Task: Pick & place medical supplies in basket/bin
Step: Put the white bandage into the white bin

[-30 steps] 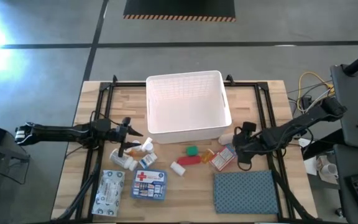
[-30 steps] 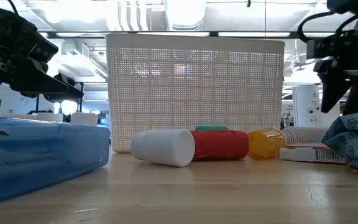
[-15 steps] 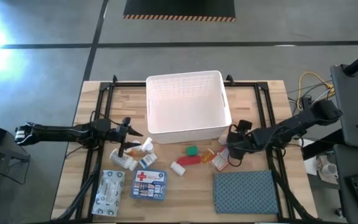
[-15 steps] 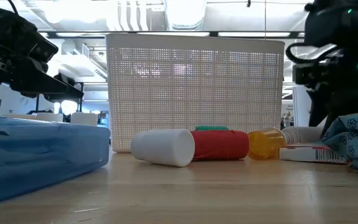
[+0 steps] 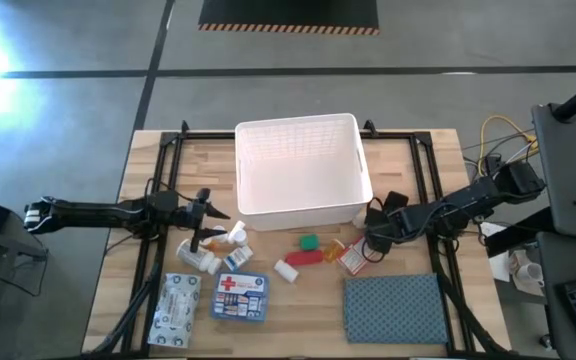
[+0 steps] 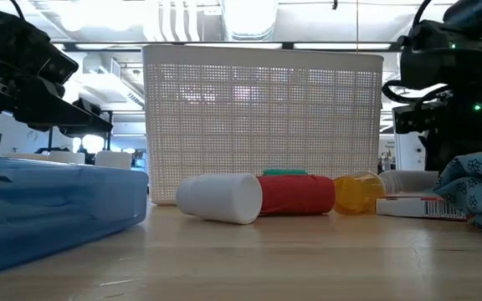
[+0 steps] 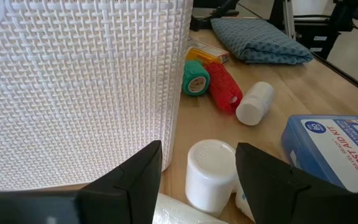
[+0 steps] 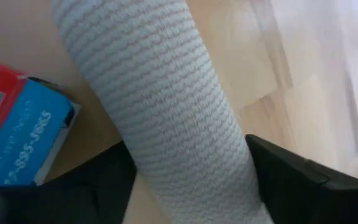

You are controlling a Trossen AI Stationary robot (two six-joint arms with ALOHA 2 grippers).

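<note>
- Now at the near right corner of the white basket [image 5: 298, 165], the right gripper [image 5: 371, 228], low over the worktop [image 5: 438, 165].
- Jaws of the right gripper spread to either side of a white ribbed roll [image 8: 166, 106] lying on the wood; not closed on it.
- Beside that roll in the right wrist view, a red and blue box [image 8: 14, 134]; in the high view the same red box [image 5: 353, 257] just in front of the gripper.
- Just left of the box, a small orange bottle [image 5: 334, 250], then a green pack [image 5: 309, 242], and a red roll [image 5: 301, 258] touching a white bottle [image 5: 285, 270].
- In the low view, the white bottle, red roll and orange bottle lined up on their sides in front of the basket wall.
- Left gripper [image 5: 211, 222] hovering near the basket's near left corner, jaws parted and empty, above a cluster of white pill bottles [image 5: 211, 258].
- One white pill bottle [image 7: 210, 174] upright between the left fingers in the left wrist view, untouched.
- Blue first-aid box [image 5: 241, 296] flat near the front edge, with a white patterned packet [image 5: 176, 298] just to its left.
- Blue-grey cloth [image 5: 393, 308] folded at the front right, well apart from the basket.
- Basket at the far middle of the worktop, holding none of the supplies.
</note>
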